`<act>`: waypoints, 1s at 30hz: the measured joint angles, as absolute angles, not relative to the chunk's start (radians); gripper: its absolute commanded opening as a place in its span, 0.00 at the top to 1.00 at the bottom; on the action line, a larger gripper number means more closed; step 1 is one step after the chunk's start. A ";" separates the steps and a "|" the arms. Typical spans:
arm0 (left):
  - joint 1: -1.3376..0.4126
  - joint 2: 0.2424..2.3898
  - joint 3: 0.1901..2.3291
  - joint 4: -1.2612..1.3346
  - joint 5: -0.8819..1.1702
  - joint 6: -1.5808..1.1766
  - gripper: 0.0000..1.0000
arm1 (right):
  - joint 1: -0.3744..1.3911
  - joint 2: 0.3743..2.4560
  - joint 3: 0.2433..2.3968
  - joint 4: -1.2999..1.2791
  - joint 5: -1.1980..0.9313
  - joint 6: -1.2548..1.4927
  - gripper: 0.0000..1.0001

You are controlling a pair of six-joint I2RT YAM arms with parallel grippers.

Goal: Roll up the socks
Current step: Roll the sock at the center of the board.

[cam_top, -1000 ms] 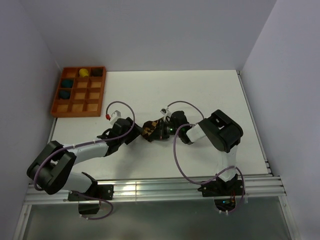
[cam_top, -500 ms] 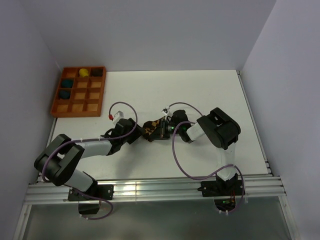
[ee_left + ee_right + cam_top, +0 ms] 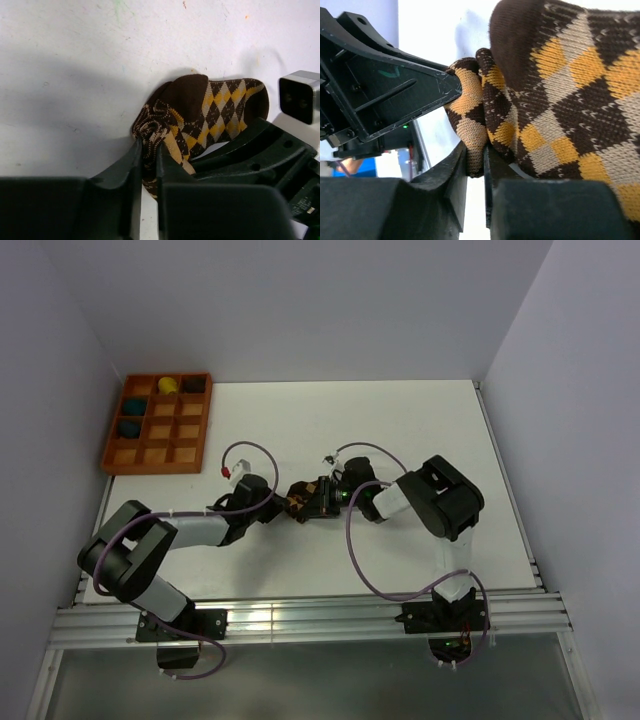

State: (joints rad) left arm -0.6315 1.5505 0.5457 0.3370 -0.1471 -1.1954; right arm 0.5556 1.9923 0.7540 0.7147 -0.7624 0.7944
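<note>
The socks (image 3: 298, 500) are a small bundle of dark-brown and tan argyle fabric on the white table, between the two arms. In the left wrist view the socks (image 3: 200, 115) lie bunched, and my left gripper (image 3: 148, 160) is shut on a fold of their fabric. From the right wrist view the socks (image 3: 560, 100) fill the frame, with my right gripper (image 3: 475, 160) shut on a tan and brown fold. Seen from above, the left gripper (image 3: 283, 504) and the right gripper (image 3: 313, 502) meet at the bundle from opposite sides.
An orange compartment tray (image 3: 157, 454) stands at the table's back left, holding two teal sock balls (image 3: 134, 407), a yellow one (image 3: 167, 385) and a dark one (image 3: 193, 385). Purple cables loop over both arms. The table's near edge meets a metal rail (image 3: 300, 620).
The left arm has reached further right to the socks, and its jaws have closed on the fabric. The right gripper has kept its hold and barely moved.
</note>
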 measured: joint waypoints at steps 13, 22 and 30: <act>-0.651 1.554 0.620 0.210 -0.164 -1.167 1.00 | 0.649 1.596 0.744 0.350 -0.361 0.416 0.49; -0.665 1.554 0.653 0.150 -0.182 -1.141 1.00 | 0.846 1.538 0.704 0.345 -0.053 0.175 0.48; -0.667 1.557 0.661 0.136 -0.181 -1.137 1.00 | 0.947 1.577 0.679 0.412 0.100 0.023 0.47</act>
